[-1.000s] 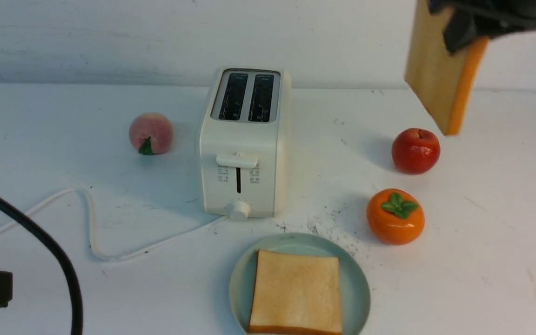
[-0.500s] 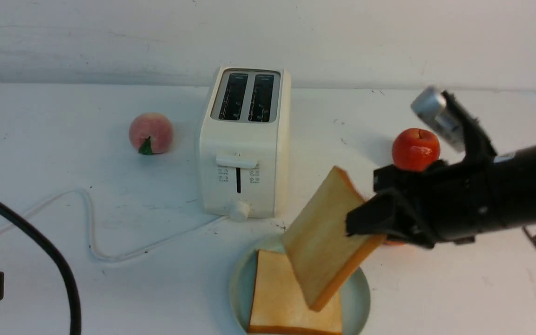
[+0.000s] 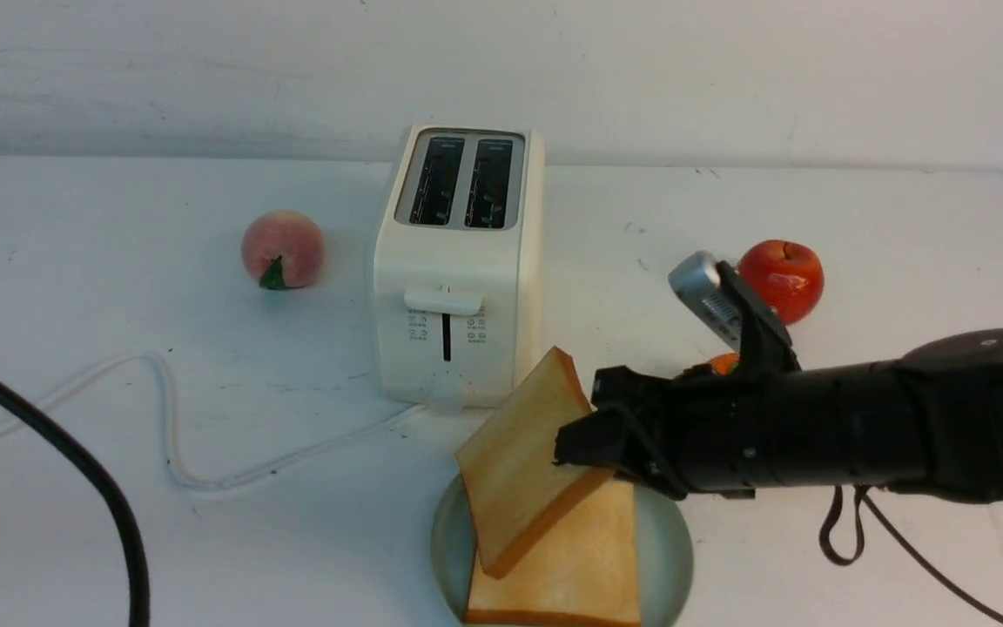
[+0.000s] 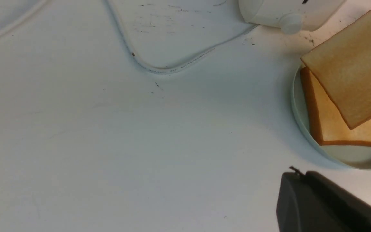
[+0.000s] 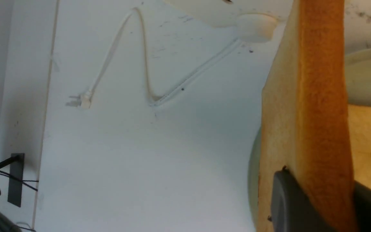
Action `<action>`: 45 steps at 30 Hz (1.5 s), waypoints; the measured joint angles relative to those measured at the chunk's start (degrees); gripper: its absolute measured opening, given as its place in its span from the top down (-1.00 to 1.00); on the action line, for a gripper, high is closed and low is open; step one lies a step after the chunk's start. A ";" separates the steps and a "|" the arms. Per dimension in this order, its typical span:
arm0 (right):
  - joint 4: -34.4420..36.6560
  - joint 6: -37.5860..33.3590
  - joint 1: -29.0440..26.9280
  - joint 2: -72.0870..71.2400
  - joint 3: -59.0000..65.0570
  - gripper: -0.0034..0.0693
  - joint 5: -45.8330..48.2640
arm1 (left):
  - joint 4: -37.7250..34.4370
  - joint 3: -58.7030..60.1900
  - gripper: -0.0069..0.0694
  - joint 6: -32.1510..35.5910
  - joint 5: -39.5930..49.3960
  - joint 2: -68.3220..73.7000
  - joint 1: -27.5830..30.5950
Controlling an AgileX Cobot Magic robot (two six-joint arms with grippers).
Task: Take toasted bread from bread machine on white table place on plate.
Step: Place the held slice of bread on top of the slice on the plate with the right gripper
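My right hand, pinching the 2nd slice, has swung down from high right. The slice now tilts low over the 1st slice on the plate. Releasing should finish the task.

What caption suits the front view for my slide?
Right gripper holds a tilted toast slice over the flat slice on the plate, toaster behind.
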 joint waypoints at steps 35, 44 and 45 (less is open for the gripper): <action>-14.65 3.88 0.00 -6.50 7.31 -0.66 -0.06 | 0.24 0.00 0.86 0.05 -0.17 0.00 0.11; -38.36 22.06 0.00 -9.60 7.31 -0.52 1.24 | 0.24 0.00 0.86 0.11 0.02 0.00 0.11; -41.75 25.08 0.00 -9.70 7.31 -0.51 1.66 | 0.24 0.00 0.86 0.11 0.02 0.00 0.11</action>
